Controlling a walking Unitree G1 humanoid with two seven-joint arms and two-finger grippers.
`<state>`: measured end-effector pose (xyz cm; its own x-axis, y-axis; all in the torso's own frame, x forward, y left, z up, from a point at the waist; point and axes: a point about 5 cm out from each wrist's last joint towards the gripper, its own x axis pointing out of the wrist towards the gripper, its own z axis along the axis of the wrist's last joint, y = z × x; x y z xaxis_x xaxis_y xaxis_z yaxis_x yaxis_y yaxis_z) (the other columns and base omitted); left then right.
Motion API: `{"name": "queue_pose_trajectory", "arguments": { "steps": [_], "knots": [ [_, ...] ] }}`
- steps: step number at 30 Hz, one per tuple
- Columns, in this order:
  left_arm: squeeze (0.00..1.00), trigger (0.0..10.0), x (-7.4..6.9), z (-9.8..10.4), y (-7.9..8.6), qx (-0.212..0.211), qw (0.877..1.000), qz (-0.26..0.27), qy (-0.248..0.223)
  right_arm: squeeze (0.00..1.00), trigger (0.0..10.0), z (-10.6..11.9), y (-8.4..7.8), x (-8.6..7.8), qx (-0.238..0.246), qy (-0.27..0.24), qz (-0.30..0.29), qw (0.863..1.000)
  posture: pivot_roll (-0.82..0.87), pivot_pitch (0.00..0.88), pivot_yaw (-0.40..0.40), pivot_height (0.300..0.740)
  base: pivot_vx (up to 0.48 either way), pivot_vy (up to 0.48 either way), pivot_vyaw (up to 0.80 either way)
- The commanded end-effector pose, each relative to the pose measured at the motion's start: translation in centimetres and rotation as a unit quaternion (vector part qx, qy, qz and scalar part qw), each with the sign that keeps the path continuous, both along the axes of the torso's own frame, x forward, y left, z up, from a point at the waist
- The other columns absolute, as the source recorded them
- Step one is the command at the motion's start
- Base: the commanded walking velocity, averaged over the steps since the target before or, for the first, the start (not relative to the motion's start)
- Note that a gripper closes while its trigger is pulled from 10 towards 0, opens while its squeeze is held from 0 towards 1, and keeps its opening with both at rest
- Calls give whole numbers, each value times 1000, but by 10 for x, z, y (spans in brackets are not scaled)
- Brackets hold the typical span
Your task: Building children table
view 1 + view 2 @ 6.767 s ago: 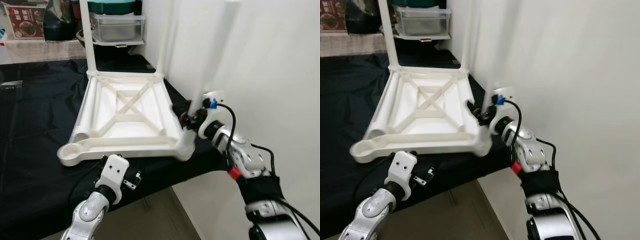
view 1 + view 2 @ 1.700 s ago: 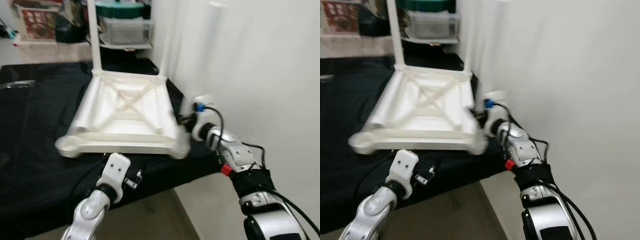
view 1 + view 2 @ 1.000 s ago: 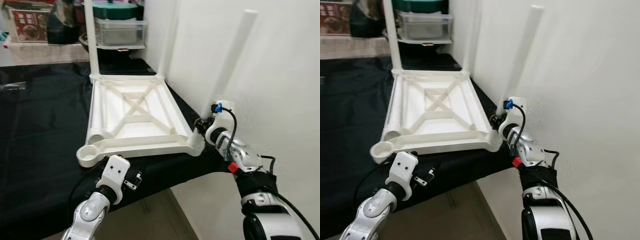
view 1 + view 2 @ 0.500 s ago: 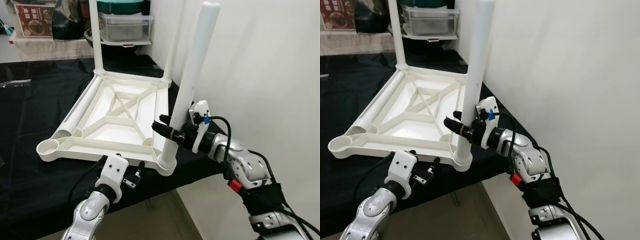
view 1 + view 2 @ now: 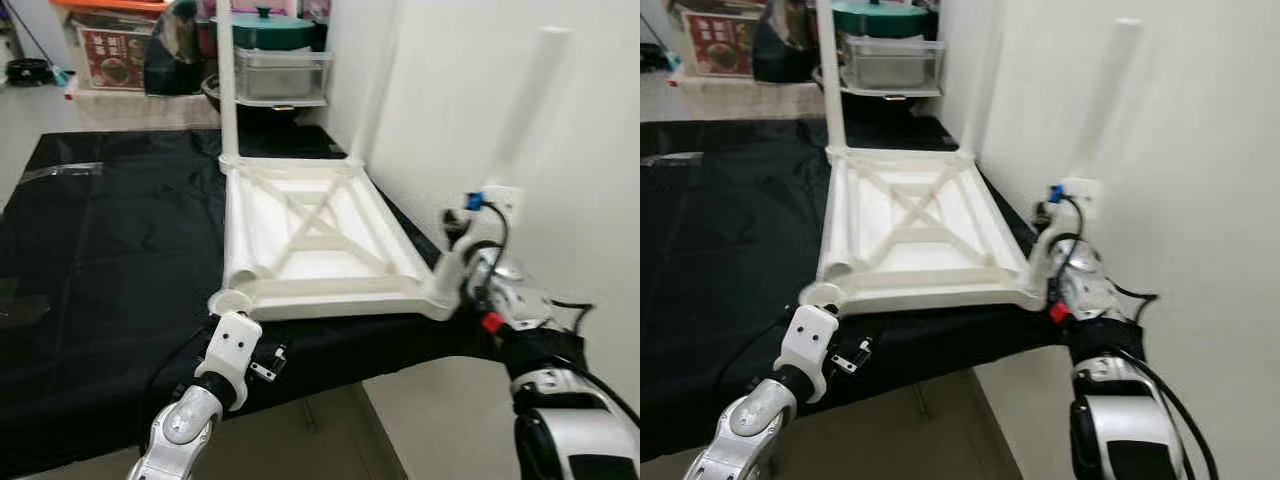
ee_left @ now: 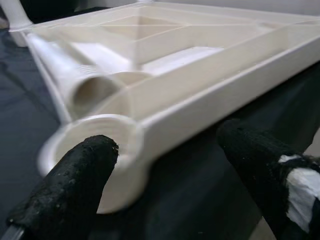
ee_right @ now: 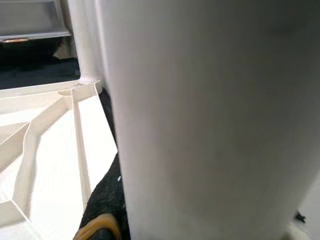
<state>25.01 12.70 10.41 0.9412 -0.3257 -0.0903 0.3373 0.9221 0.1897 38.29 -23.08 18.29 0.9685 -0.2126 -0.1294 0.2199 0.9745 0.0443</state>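
Swung toward wall — table leg [image 5: 520,120] — black cloth [image 5: 110,250] beneath.

On the black-draped table [image 5: 90,250] lies 1 white tabletop [image 5: 310,245], upside down. It carries 3 upright legs: 2 at its far corners [image 5: 227,80] and 1 at its near right corner [image 5: 520,115]. 1 loose leg [image 5: 240,245] lies inside its left edge.
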Motion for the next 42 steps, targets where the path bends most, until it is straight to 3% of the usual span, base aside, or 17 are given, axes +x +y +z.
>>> {"name": "queue_pose_trajectory", "arguments": {
  "steps": [1,3,4,6,7,9,16,23,24,25,31,34,35,36,39,40,42],
  "knots": [
    [0,10000,0,0,-3,6,1000,-9,-1,0,10000,-28,21,-3,20,62,65,996,52,0,-142,740,0,0,0],
    [0,10000,0,1,-3,6,1000,-10,-1,0,10000,-22,29,0,32,33,79,996,53,0,-142,740,0,0,0],
    [0,10000,1,1,-4,5,1000,-10,-1,1000,10000,-17,35,3,42,13,97,994,53,0,-142,740,0,0,0],
    [0,10000,1,1,-3,6,1000,-10,-2,863,10000,-11,47,6,59,4,142,988,53,0,-141,740,0,0,0],
    [0,10000,1,1,-2,6,1000,-10,-3,192,10000,-8,53,6,62,-4,168,984,52,0,-143,740,0,0,0],
    [0,10000,1,1,-2,6,1000,-10,-2,0,10000,-3,58,6,70,-16,195,978,52,0,-143,740,0,0,0],
    [0,10000,0,0,-4,5,1000,-12,-2,0,10000,28,104,-41,81,-96,509,851,48,0,-145,740,0,0,0],
    [0,10000,1,0,-5,5,1000,-13,-3,0,10000,8,111,-57,32,-64,580,811,52,0,-146,740,0,0,0],
    [0,10000,1,1,-4,6,1000,-13,-3,0,7529,4,111,-55,28,-59,579,813,53,0,-146,740,0,0,0],
    [0,10000,1,0,-4,6,1000,-13,-3,0,0,-1,109,-51,19,-50,561,826,53,0,-146,740,0,0,0],
    [0,10000,0,0,-3,7,1000,-13,-2,0,0,-24,88,-24,-31,35,414,909,53,0,-145,740,0,0,0],
    [0,10000,0,1,-4,6,1000,-13,-3,0,0,-42,25,-8,-16,103,97,990,56,0,-147,740,0,0,0],
    [0,10000,1,1,-5,7,1000,-14,-2,0,10000,-55,34,-9,29,118,20,992,52,0,-145,740,0,0,0],
    [0,10000,1,0,-4,7,1000,-14,-2,341,10000,-48,40,-6,45,90,36,994,52,0,-147,740,0,0,0],
    [0,10000,1,0,-4,7,1000,-13,-2,341,10000,-41,44,-4,52,70,49,995,52,0,-148,740,0,0,0],
    [0,10000,1,0,-4,7,1000,-13,-2,1000,10000,-35,47,-3,61,52,65,995,52,0,-148,740,0,0,0],
    [0,10000,1,0,-4,6,1000,-12,-2,1000,10000,-24,57,-1,80,21,116,990,50,0,-150,740,0,0,0]
  ]
}}
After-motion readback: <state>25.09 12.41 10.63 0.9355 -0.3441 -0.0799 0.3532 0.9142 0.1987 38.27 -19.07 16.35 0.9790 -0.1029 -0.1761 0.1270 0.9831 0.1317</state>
